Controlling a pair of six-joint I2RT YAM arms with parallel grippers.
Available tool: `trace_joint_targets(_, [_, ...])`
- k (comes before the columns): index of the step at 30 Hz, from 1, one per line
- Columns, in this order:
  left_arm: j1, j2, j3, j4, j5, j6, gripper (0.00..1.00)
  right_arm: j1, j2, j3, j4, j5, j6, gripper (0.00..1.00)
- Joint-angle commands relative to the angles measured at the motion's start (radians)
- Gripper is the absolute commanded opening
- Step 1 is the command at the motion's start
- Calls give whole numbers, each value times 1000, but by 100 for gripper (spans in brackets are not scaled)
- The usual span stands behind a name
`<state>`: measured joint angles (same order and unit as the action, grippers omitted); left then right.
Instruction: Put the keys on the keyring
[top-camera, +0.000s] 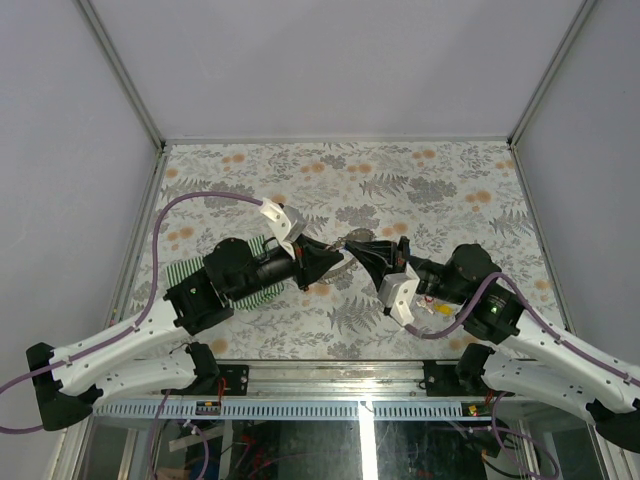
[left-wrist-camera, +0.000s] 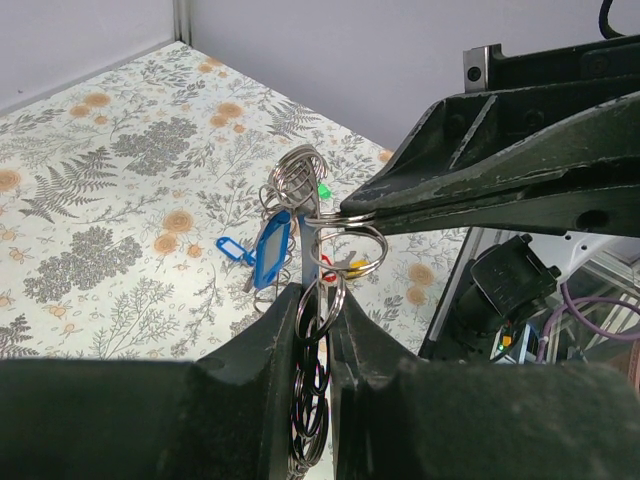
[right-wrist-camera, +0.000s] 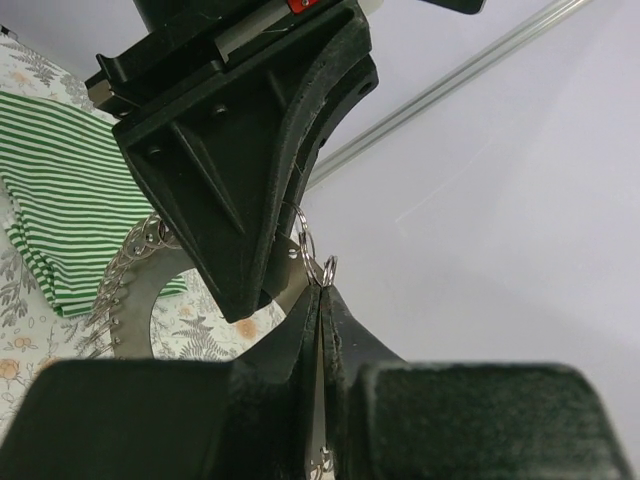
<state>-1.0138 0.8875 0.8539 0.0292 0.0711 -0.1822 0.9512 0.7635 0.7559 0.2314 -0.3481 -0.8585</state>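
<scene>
My left gripper (top-camera: 338, 258) (left-wrist-camera: 318, 297) is shut on the keyring (left-wrist-camera: 307, 245), a thin silvery band with a toothed edge (right-wrist-camera: 135, 290) and small rings along it. A blue key (left-wrist-camera: 272, 250) hangs beside the band, with green (left-wrist-camera: 323, 190), red (left-wrist-camera: 328, 270) and yellow (left-wrist-camera: 358, 268) tags near it. Another blue key (left-wrist-camera: 232, 248) lies on the table. My right gripper (top-camera: 362, 247) (right-wrist-camera: 322, 288) meets the left one tip to tip and is shut on a small metal loop (right-wrist-camera: 328, 268) right at the band. Which key that loop belongs to is hidden.
A green striped cloth (top-camera: 188, 270) (right-wrist-camera: 60, 220) lies under the left arm. Something small and yellow (top-camera: 440, 310) sits under the right wrist. Grey walls with metal posts (top-camera: 130, 90) close in the flowered table (top-camera: 400, 180) on three sides.
</scene>
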Motion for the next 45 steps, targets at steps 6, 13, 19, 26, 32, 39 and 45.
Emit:
trace_joint_targets(6, [-4,-44,20,119,96,54,0,9,-40,34,58,18,120,2])
trace_joint_targets(13, [-4,-63,6,157,125,50,0,9,-62,29,83,-1,208,0])
trace_joint_targets(19, [-3,-58,7,155,130,57,0,9,-52,23,152,34,336,0])
trace_joint_targets(26, [-4,-46,21,140,139,72,13,9,-27,-1,282,71,519,0])
trace_joint_targets(32, [-3,-45,30,129,163,84,26,9,-27,-34,370,86,585,0])
trace_joint_targets(39, [-4,-64,47,109,215,98,46,9,-42,-36,367,82,581,0])
trace_joint_targets(45, [-5,-94,93,65,274,127,48,10,-70,-21,296,25,530,0])
